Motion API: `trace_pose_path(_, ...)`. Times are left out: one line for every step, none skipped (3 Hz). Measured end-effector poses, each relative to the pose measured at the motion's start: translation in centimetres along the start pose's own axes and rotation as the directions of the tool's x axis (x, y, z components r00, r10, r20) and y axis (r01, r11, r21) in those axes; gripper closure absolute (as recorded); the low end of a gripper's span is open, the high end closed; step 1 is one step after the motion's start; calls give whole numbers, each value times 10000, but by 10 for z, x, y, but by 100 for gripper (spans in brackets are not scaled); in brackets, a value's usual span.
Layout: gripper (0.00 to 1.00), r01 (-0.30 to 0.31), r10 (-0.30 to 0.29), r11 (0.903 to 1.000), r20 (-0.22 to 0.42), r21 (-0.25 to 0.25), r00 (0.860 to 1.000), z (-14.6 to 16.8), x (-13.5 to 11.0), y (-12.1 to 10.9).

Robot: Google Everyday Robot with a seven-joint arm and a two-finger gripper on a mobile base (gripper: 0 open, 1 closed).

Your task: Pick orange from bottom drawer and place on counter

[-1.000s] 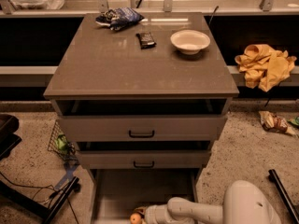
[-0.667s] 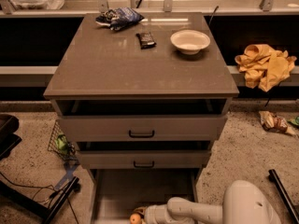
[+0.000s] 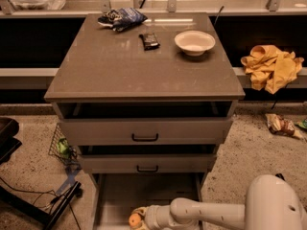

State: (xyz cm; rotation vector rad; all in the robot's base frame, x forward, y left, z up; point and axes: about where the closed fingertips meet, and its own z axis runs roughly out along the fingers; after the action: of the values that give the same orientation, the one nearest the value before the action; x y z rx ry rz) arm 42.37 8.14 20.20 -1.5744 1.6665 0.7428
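Observation:
The orange (image 3: pixel 135 219) is held in my gripper, being lifted from the open bottom drawer (image 3: pixel 120 195) at the lower edge of the camera view, near the drawer's front left. My gripper (image 3: pixel 139 217) reaches in from the right on a white arm and holds the orange, its fingers around it. The counter (image 3: pixel 139 66) is the grey-brown top slab of the cabinet above.
On the counter stand a white bowl (image 3: pixel 194 42), a dark packet (image 3: pixel 149 40) and a blue chip bag (image 3: pixel 121 18). A yellow cloth (image 3: pixel 271 66) lies right of the cabinet. A snack wrapper (image 3: pixel 280 125) and black cables (image 3: pixel 43 200) lie on the floor.

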Motion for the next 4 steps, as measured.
trace_pose_path(100,-249,253,9996,490,-102,9985,-49,-60,11)
trace_pose_path(100,-591,677,9961,1354,-662,9885,-114,-122,20)
trace_pose_path(100,-819,942,9943,2043,-679,9744,-173,-175,12)
trace_pose_path(100,-976,958,9952,2755,-73,9565,-223,-220,-8)
